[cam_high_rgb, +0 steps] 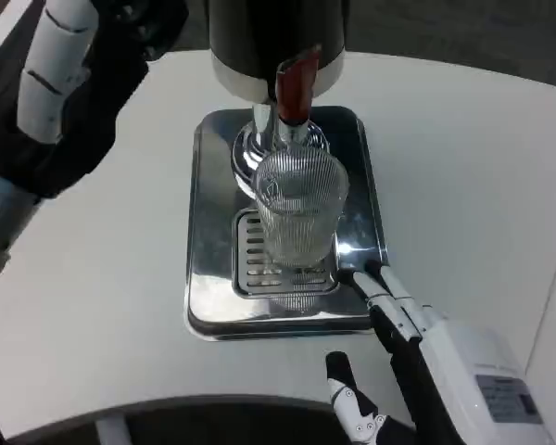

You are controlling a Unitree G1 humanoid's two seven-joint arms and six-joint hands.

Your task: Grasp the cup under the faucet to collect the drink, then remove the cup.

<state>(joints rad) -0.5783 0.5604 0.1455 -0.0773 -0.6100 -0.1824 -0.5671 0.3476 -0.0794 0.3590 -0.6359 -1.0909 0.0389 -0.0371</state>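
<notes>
A clear ribbed cup [299, 215] stands upright on the slotted drip grate [256, 264] of a shiny metal tray [213, 222], right under the faucet with its red tap handle [296, 85]. My right hand [417, 357] is at the lower right, its fingers [375, 283] apart and reaching toward the tray's right front corner, a short way from the cup and not touching it. The thumb [347, 394] is spread wide below. My left arm [37, 102] is raised at the upper left beside the dispenser; whether its hand is open or closed cannot be made out.
The dark dispenser body [276, 32] with a chrome base rises at the back of the tray. White tabletop [463, 176] lies to the right and left of the tray. The table's curved front edge runs along the bottom.
</notes>
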